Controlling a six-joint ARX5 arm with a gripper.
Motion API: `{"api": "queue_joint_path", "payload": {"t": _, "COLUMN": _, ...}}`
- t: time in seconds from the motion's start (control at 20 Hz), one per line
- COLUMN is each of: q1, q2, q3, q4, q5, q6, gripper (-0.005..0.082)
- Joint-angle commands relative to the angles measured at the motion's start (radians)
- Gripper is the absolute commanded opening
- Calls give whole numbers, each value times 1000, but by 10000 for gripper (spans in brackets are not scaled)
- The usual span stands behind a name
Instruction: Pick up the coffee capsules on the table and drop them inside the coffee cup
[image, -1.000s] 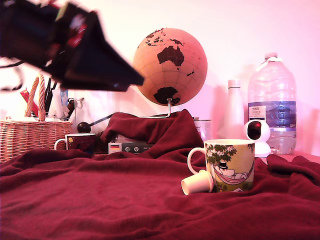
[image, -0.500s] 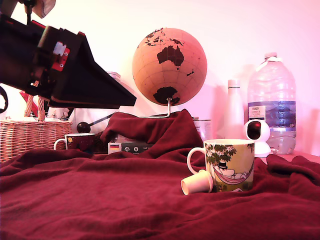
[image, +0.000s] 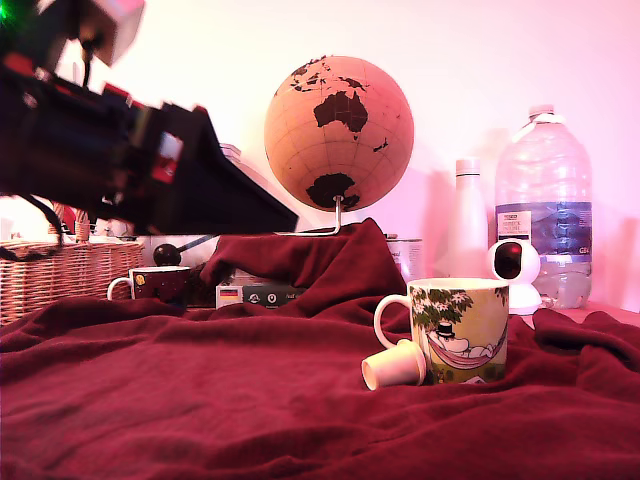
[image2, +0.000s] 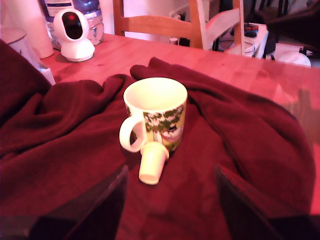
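Capsule (image2: 152, 163) touching cup (image2: 156, 111)

cream capsule (image: 394, 366) on its side | touching upright tree-print cup (image: 462, 330)

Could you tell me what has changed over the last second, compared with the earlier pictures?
Only the arm moved: the gripper came lower, nearer the coffee cup. Its jaws stand open and hold nothing. The cream capsule lies as before against the cup on the red blanket.
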Motion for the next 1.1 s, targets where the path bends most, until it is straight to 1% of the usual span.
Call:
{"api": "queue_joint_path", "payload": {"t": 0.0, "q1": 0, "q2": 42, "q3": -4, "q4": 34, "q5": 1, "q6": -9, "gripper": 501}}
{"api": "queue_joint_path", "payload": {"t": 0.1, "q1": -2, "q2": 80, "q3": -3, "q4": 74, "q5": 1, "q6": -9, "gripper": 501}}
{"api": "queue_joint_path", "payload": {"t": 0.45, "q1": -20, "q2": 191, "q3": 50, "q4": 106, "q5": 1, "q6": -9, "gripper": 501}}
{"api": "queue_joint_path", "payload": {"t": 0.75, "q1": -36, "q2": 293, "q3": 70, "q4": 196, "q5": 1, "q6": -13, "gripper": 500}}
{"api": "queue_joint_path", "payload": {"t": 1.05, "q1": -46, "q2": 383, "q3": 113, "q4": 231, "q5": 1, "q6": -12, "gripper": 500}}
